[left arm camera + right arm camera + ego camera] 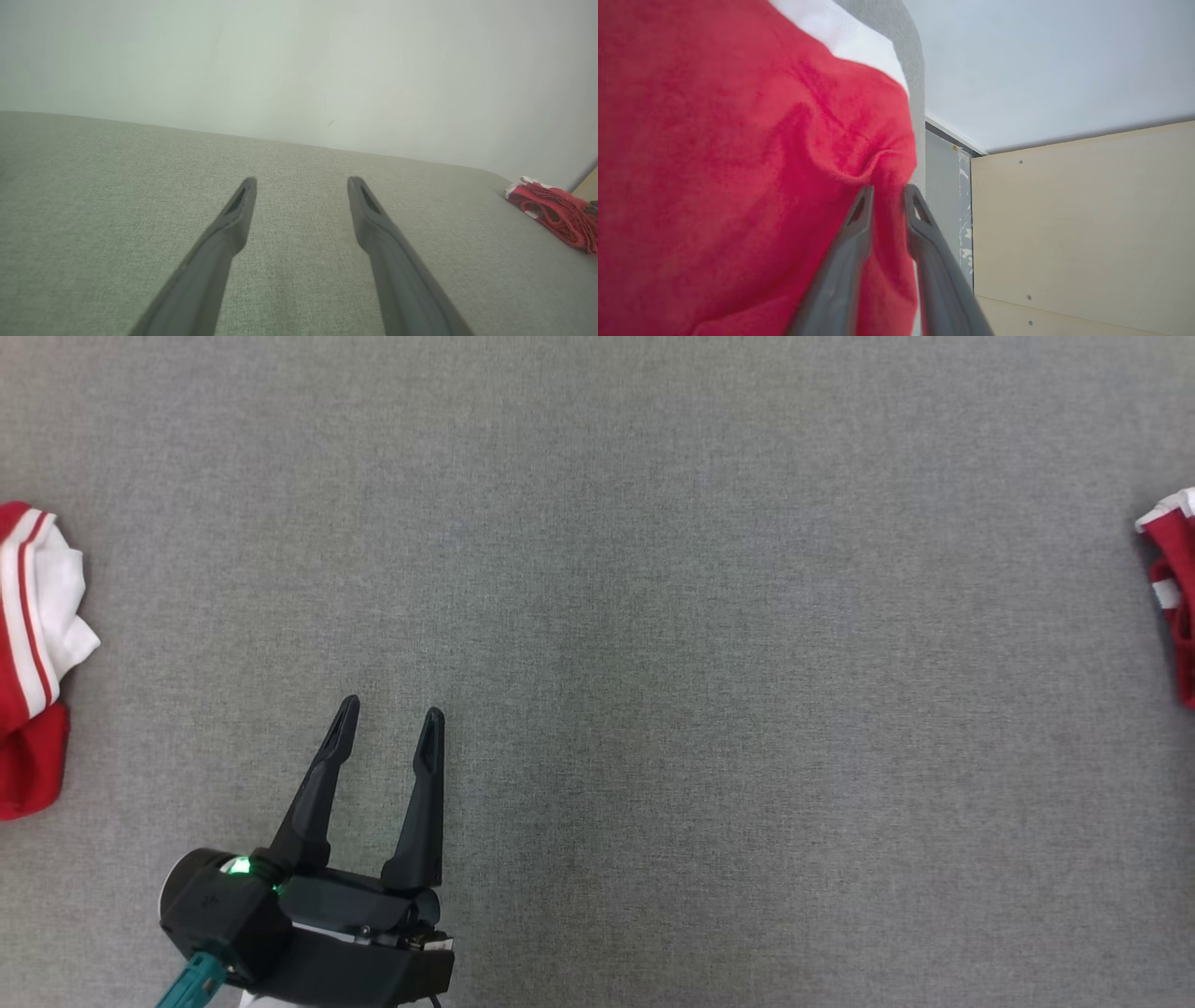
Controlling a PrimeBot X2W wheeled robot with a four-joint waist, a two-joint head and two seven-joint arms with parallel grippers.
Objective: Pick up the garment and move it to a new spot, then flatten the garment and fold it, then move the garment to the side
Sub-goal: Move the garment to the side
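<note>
Our right hand (pixel 889 189) has its two fingers narrowly parted astride a fold of the garment (pixel 738 163); whether it pinches or merely straddles the cloth we cannot tell. We judge the garment light, limp and soft, not fragile, apt to slump and drag on the bench (pixel 709 663), so a hem or corner gives the best hold. It is red and fuzzy-looking with a white band, bunched at the bench's right edge. Our left hand (pixel 390 709) hangs released over bare grey bench. Farther off, at the left edge, lies a second garment (pixel 33 653), red with white stripes.
</note>
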